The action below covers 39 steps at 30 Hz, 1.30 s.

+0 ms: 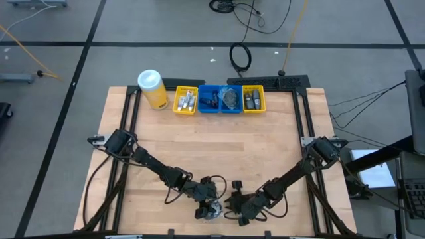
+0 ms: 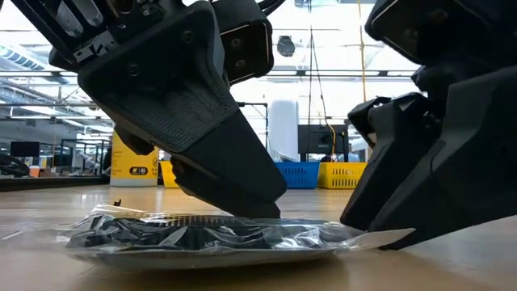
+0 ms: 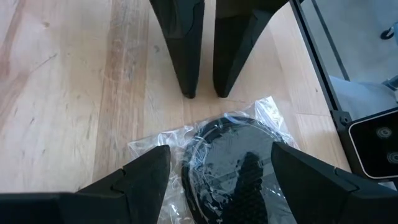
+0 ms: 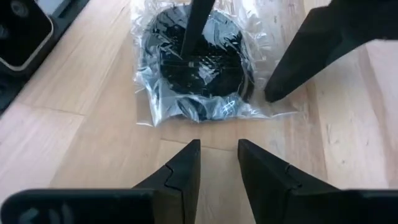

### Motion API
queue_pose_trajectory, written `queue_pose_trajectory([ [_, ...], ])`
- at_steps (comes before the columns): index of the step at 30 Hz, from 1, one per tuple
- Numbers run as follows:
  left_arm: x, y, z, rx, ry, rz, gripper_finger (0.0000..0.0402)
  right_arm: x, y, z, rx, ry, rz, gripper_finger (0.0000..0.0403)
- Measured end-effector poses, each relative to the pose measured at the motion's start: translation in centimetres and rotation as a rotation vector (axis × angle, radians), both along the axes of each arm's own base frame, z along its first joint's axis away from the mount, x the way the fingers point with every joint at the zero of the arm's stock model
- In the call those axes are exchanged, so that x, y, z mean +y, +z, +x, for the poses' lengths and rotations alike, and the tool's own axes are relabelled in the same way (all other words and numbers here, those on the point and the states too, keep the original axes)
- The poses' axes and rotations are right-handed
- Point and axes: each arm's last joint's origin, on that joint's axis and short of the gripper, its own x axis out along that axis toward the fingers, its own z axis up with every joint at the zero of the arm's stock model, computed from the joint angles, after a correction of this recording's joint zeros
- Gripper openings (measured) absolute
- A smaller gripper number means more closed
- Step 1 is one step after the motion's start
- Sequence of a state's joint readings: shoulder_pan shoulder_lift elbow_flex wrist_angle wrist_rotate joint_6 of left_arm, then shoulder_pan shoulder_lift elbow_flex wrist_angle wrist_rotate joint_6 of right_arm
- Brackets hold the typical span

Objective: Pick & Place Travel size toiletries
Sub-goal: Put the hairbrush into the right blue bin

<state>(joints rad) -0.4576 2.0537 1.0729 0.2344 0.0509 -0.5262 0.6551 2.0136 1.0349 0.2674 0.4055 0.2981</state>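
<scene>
A black round puff (image 3: 227, 158), sealed in a clear plastic bag (image 4: 149, 93), lies flat on the wooden table near the middle of its near edge (image 1: 211, 211). My left gripper (image 3: 219, 148) is wide open over it, one finger on each side of the puff. My right gripper (image 4: 219, 144) stands just off the bag's edge on the table's right side. Its fingers are a narrow gap apart with nothing between them, and their tips (image 3: 189, 93) are over bare wood. Other toiletries lie in the bins at the far edge. My left gripper slants down from the table's far left. In the low view one fingertip (image 2: 268, 212) meets the top of the clear bag (image 2: 242, 230). Nothing is pinched, and the bag lies flat on the table. Whether the other finger touches it, I cannot tell.
A tall yellow canister (image 1: 153, 88) stands at the far left. Beside it are a yellow bin (image 1: 185, 100), two blue bins (image 1: 220, 99) and another yellow bin (image 1: 253, 99) in a row. Bare wood lies between the bins and the grippers. The table's near edge is close behind both.
</scene>
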Motion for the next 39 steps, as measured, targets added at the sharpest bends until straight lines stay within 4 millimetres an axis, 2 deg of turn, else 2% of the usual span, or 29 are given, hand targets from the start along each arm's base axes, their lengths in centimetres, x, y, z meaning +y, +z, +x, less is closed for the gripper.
queue_pose_trajectory([
  [8,0.7,0.0,0.3,-0.005,0.034,0.014,0.0283,2.2,1.6,0.3,-0.053,0.054,0.001,0.0104],
  [12,1.1,-0.1,0.4,0.004,0.077,0.042,0.0251,2.2,1.5,0.2,-0.039,0.048,-0.003,0.0104],
  [19,1.2,-0.2,0.4,-0.034,0.0,0.148,0.0188,2.1,1.3,-0.1,-0.009,0.025,0.0,0.0104],
  [28,2.2,-0.1,0.4,0.064,-0.092,0.347,0.0165,2.1,1.4,0.0,-0.026,0.01,-0.01,0.0105],
  [31,2.8,-0.4,0.4,0.092,-0.108,0.366,0.0125,2.1,1.5,0.0,-0.032,0.009,-0.007,0.0105],
  [35,3.2,-0.4,0.7,0.084,-0.159,0.321,0.0028,2.1,1.5,0.1,-0.044,-0.009,-0.02,0.0105],
  [39,3.4,0.0,1.2,0.082,-0.159,0.317,0.0005,2.0,1.6,0.1,-0.045,-0.011,-0.018,0.0105],
])
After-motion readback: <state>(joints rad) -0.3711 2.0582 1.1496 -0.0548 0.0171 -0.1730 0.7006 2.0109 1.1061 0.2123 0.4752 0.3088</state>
